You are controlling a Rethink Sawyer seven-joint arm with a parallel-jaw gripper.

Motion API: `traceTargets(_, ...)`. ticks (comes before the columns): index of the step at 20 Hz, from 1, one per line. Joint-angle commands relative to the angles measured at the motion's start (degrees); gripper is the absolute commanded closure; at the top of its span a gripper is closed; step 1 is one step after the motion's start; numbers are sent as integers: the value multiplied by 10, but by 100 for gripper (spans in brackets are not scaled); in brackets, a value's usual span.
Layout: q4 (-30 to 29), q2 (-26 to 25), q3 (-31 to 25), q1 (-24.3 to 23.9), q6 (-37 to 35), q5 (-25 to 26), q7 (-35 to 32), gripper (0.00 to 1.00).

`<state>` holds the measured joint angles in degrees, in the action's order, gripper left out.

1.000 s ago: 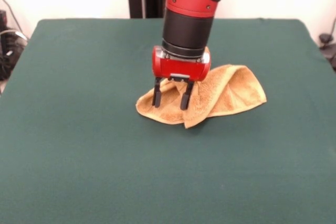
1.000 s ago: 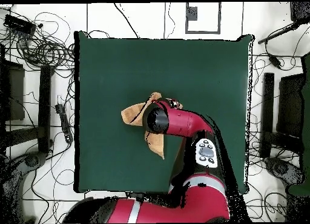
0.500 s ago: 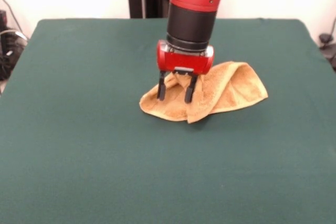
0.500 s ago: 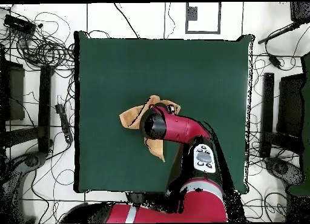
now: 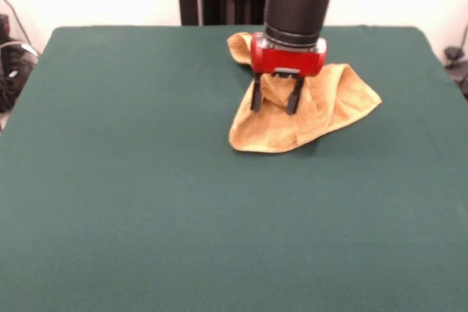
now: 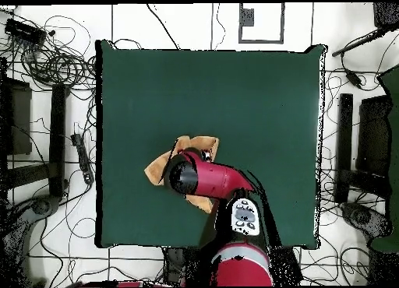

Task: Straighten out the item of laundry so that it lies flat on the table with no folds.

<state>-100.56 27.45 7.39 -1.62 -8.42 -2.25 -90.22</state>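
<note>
Front view, towel [image 5: 322, 111]: bunched and folded, on the far half of the table [image 5: 131, 202], directly under and behind the gripper [image 5: 276, 104].
Gripper: fingers [image 5: 257, 97] spread apart, a raised fold of towel between them; grip unconfirmed.
Hidden: overhead, the arm [image 6: 210, 178] covers most of the towel [image 6: 158, 169].
Surroundings: green cloth; cables [image 6: 58, 63] on the floor.
</note>
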Motion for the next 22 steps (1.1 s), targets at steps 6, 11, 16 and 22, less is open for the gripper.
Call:
traceTargets(6,-111,-17,-22,42,25,-54,-178,0)
traceTargets(11,-120,-14,-26,38,31,-59,-170,0)
traceTargets(16,-110,-23,-30,29,38,-61,-157,0)
traceTargets(22,-107,-24,-36,21,44,-54,-146,0)
